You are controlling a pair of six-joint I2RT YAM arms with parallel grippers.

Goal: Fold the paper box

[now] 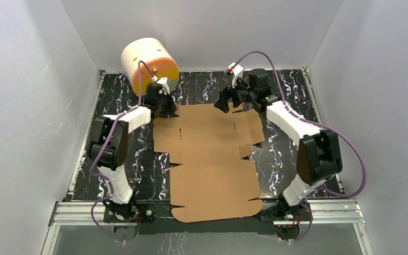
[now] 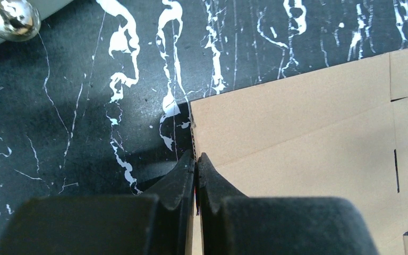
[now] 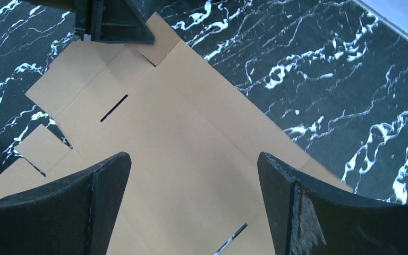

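Pinching paper box (image 1: 212,159) corner w/ left gripper (image 2: 196,158); right gripper (image 3: 194,159) agape above.

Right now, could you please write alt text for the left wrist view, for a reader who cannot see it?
The left gripper is shut on the corner edge of the flat brown paper box, which lies on a black, white-veined table.

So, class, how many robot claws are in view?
2. The left claw, shut, is at the far-left corner of the paper box; the right claw, open, hovers above its far edge. None seems hidden.
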